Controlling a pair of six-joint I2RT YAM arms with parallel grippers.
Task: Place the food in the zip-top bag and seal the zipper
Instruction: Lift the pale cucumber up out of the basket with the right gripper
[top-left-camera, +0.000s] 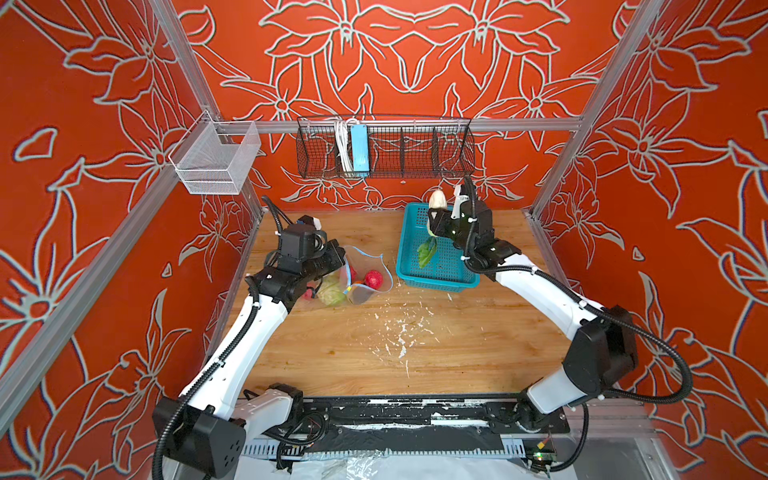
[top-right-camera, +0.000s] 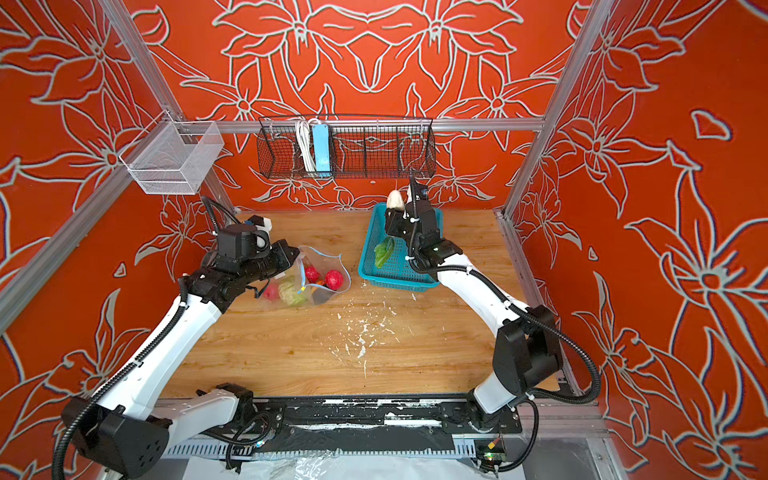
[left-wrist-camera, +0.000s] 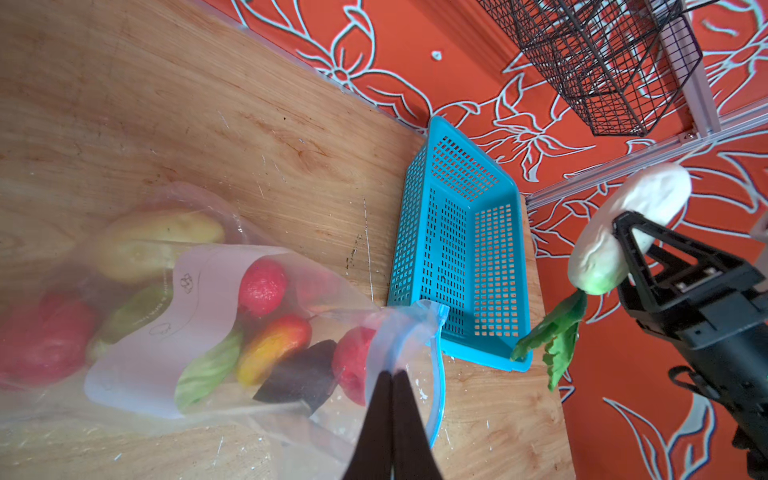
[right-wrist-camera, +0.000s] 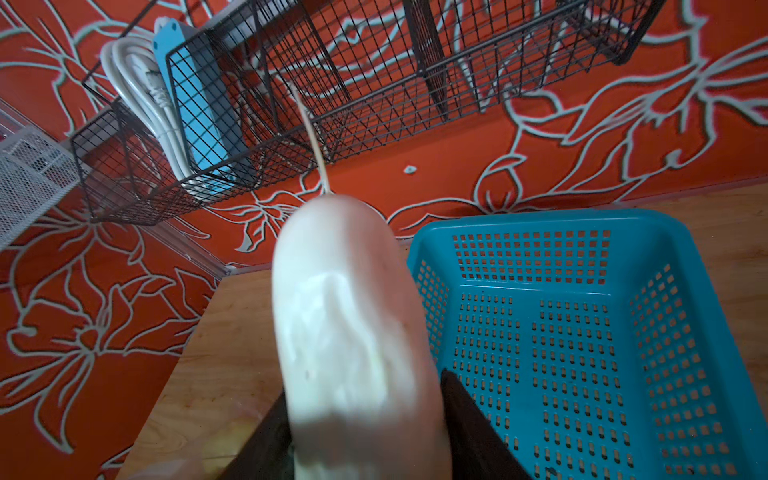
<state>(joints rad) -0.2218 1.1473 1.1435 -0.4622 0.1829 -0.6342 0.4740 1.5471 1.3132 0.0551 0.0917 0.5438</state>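
Lying on the bench (top-left-camera: 374, 353) left of centre in both top views, the zip-top bag (top-left-camera: 365, 259) has its mouth open toward the teal basket (top-left-camera: 436, 284). Inside it sit a cabbage (top-left-camera: 332, 293), a potato (left-wrist-camera: 166, 232), a pepper (left-wrist-camera: 270, 345), an avocado (left-wrist-camera: 299, 374) and red fruits (left-wrist-camera: 262, 286). The zipper (left-wrist-camera: 439, 370) curls loose along the mouth edge. The left fingers (left-wrist-camera: 374, 424) are pressed together, pinching the clear plastic at that edge. The white radish (top-left-camera: 437, 199) is in the air above the basket's far end, tip up, its green leaves (top-left-camera: 426, 253) dangling, clamped between the right fingers (right-wrist-camera: 473, 424), well apart from the bag.
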